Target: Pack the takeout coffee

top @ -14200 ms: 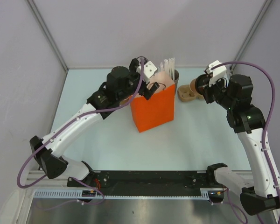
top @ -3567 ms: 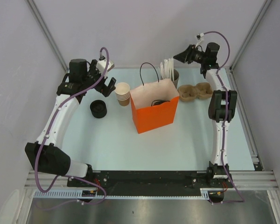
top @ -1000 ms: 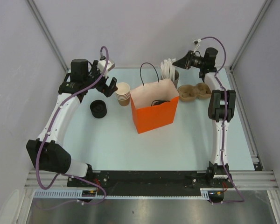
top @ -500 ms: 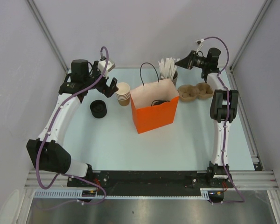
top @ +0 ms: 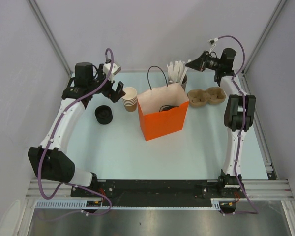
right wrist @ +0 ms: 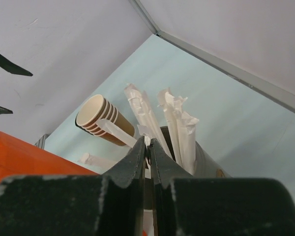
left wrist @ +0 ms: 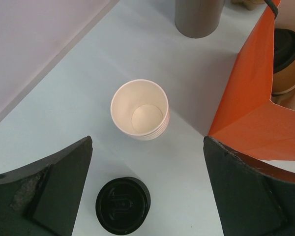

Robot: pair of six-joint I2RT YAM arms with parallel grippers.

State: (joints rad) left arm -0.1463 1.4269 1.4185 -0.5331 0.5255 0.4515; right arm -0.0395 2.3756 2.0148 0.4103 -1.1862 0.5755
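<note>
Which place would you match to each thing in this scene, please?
1 takeout coffee
2 stack of black lids
3 wrapped straws
4 pulp cup carriers

A in the grey holder
B just right of that holder
C inside the orange paper bag
D left of the stack of lidless cups

Pairs: 1-C, 2-D, 3-A, 4-B

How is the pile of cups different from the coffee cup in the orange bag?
The pile of cups has no lid, so its top is open; the coffee cup wears a black lid. The pile stands on the table beside the orange bag; the coffee cup sits inside it. Both are tan paper and upright.
</note>
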